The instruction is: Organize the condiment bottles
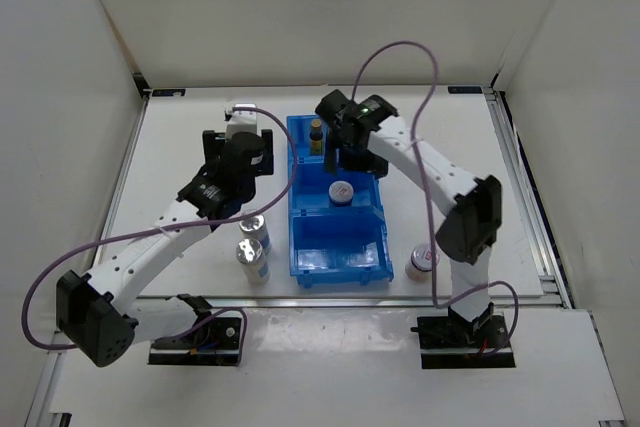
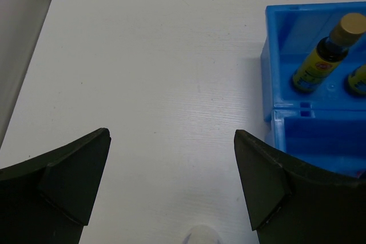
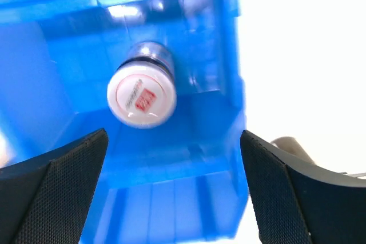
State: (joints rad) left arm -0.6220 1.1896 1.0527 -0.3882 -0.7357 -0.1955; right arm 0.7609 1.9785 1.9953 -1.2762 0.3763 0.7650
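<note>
The right gripper hangs over the blue bin, its jaws spread wide and holding nothing. In its wrist view a white-capped bottle with a red mark on the lid stands upright on the bin floor. The bottle lies ahead of the fingertips and touches neither finger. From above, this bottle sits in the middle compartment, and the gripper is just on its far side, over the divider toward the far compartment.

The far compartment holds a dark amber bottle with a yellow label, upright near its left wall. A second amber bottle stands just to its right, cut off by the picture's edge.

The left gripper is also wide open and empty. It hovers above the bare desk, left of the bin's far compartment and well apart from every bottle.

On the desk to the left of the bin stands a silver-lidded shaker. A second shaker stands just on its near side, level with the near compartment. A second white-capped bottle stands on the desk to the right of the bin's near corner, close to the right arm's base.
</note>
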